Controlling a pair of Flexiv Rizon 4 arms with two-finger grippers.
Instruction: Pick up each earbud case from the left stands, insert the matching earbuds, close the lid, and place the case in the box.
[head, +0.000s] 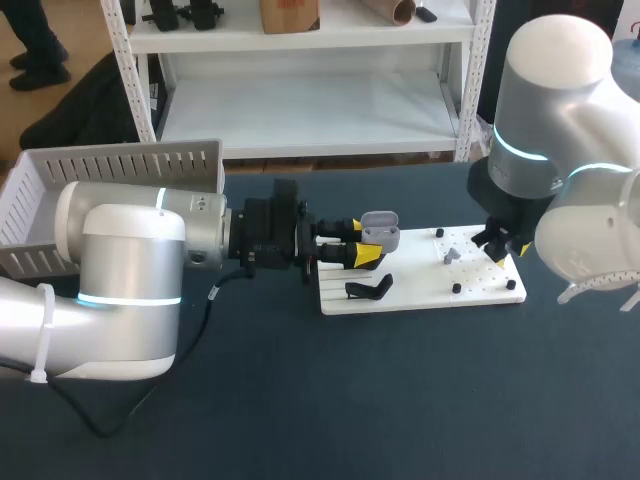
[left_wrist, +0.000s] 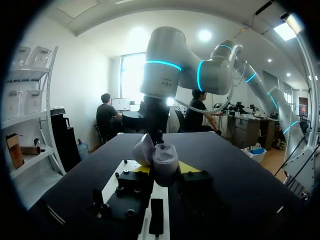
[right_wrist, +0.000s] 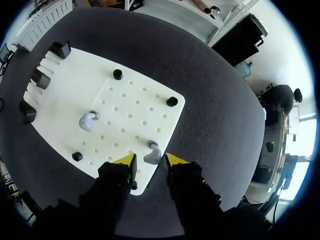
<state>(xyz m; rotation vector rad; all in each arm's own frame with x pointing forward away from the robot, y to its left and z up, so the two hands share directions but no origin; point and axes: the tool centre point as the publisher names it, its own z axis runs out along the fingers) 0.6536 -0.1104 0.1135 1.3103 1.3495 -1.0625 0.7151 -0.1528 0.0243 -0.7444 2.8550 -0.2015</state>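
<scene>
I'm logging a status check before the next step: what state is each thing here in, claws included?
left claw: shut on the earbud case.
earbud case: lid open, held.
right claw: open, over the white board.
near earbud: lying on the white board between the right claw's fingers, not gripped.
far earbud: lying loose on the white board.
box: upright, inside partly hidden.

The left arm (head: 130, 290) is lying level toward the middle, and the left hand (head: 360, 241) is pinching the earbud case (head: 380, 228) from both sides. The right arm (head: 555, 120) is hanging down, the right hand (right_wrist: 146, 161) pointing downward, fingers standing apart.
</scene>
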